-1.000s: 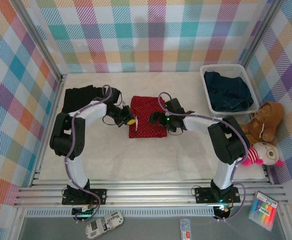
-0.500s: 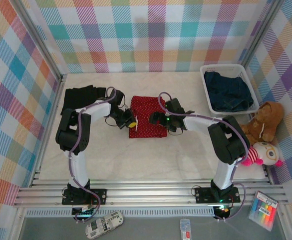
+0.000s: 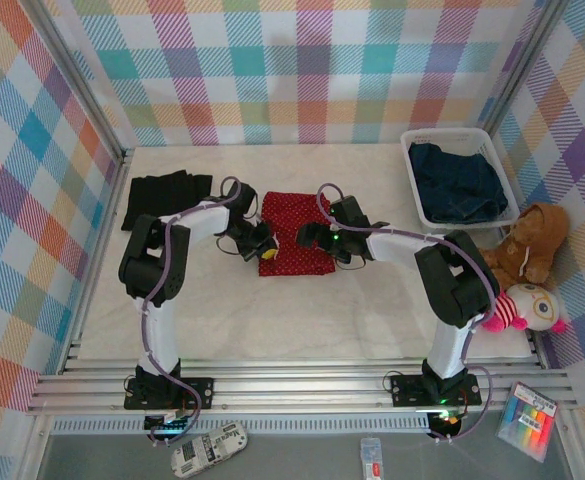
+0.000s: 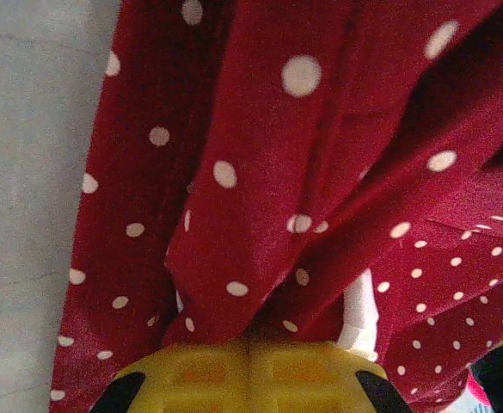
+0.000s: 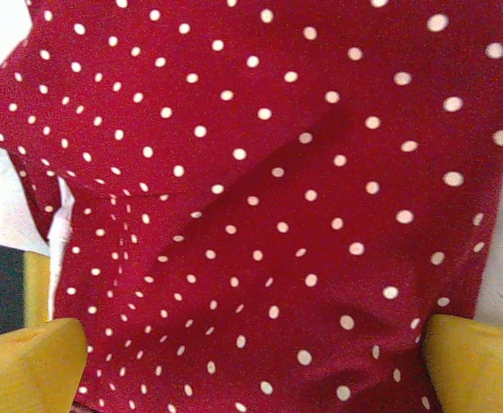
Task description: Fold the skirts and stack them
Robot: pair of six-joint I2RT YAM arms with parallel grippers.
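Observation:
The red skirt with white dots point(image 3: 297, 225) lies in the middle of the table. My left gripper point(image 3: 263, 247) sits at its near-left edge. In the left wrist view the yellow fingers point(image 4: 191, 379) are pressed together, and the left gripper point(image 4: 253, 344) is shut on a bunched fold of the red skirt point(image 4: 303, 155). My right gripper point(image 3: 308, 237) hovers low over the cloth. Its yellow fingertips point(image 5: 27, 366) stand wide apart, so the right gripper point(image 5: 251, 374) is open above the red skirt point(image 5: 268, 172). A folded black skirt point(image 3: 167, 190) rests at the far left. A dark blue denim skirt point(image 3: 459, 182) fills the basket.
The white slatted basket point(image 3: 447, 133) stands at the far right corner. A brown teddy bear point(image 3: 532, 245) and a striped plush toy point(image 3: 527, 308) sit along the right edge. Checked walls close in the left, back and right sides.
The left arm's elbow has swung toward the middle and its gripper has shifted slightly toward the near side along the skirt's left edge, still shut on the cloth. The right arm has held still.

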